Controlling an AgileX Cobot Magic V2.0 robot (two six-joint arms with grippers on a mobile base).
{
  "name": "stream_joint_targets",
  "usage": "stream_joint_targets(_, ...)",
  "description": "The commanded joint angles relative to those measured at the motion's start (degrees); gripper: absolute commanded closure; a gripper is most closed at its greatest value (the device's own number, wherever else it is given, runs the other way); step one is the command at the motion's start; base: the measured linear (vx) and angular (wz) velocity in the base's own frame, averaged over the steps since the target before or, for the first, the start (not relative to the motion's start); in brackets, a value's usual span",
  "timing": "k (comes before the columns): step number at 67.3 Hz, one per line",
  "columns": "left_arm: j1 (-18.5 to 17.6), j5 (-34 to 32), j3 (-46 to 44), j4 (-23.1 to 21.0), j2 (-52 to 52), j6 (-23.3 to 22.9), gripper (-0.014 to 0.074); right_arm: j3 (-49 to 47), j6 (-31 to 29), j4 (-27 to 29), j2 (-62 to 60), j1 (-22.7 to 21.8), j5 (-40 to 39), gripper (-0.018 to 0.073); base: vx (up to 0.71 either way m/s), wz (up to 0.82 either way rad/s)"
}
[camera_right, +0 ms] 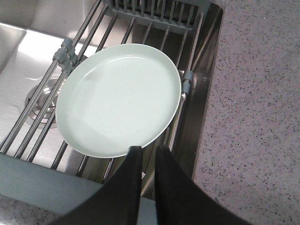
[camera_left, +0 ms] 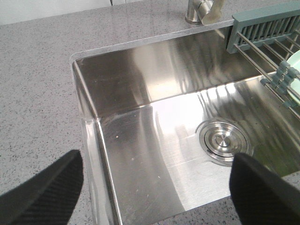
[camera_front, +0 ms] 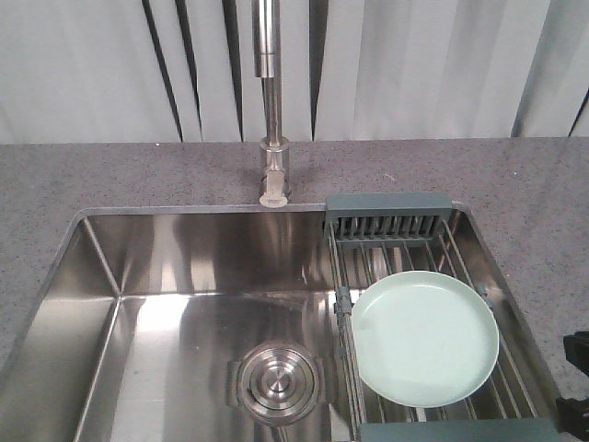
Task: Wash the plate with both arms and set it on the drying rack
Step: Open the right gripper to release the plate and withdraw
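The pale mint-green plate (camera_front: 425, 338) lies flat on the steel wire drying rack (camera_front: 390, 214), which spans the right end of the sink. In the right wrist view the plate (camera_right: 119, 98) rests on the rack's rods (camera_right: 28, 122). My right gripper (camera_right: 149, 151) hovers just past the plate's near rim; its black fingers are almost together, hold nothing, and do not touch the plate. My left gripper (camera_left: 157, 161) hangs open over the sink's left front corner, its fingers (camera_left: 51, 187) wide apart and empty. Only a sliver of the plate (camera_left: 295, 61) shows there.
The steel sink (camera_front: 184, 267) has a round drain strainer (camera_front: 279, 381) in its floor and a tall faucet (camera_front: 271, 101) behind it. Speckled grey counter (camera_front: 543, 193) surrounds the basin. A black part of the right arm (camera_front: 577, 354) sits at the right edge.
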Motion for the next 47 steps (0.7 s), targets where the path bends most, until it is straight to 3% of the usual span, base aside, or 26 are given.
stream_joint_targets(1, 0.0, -3.9, -1.5, -0.6, 0.6, -0.5, 0.0010, -1.4, -0.4, 1.3, 0.0, 0.0, -3.1, 0.0572, 0.00, 0.00)
stream_joint_targets(47, 0.0, -5.2, -1.5, -0.6, 0.6, -0.5, 0.0010, -1.4, -0.4, 2.7, 0.0, 0.0, -1.5, 0.0568, 0.00, 0.00)
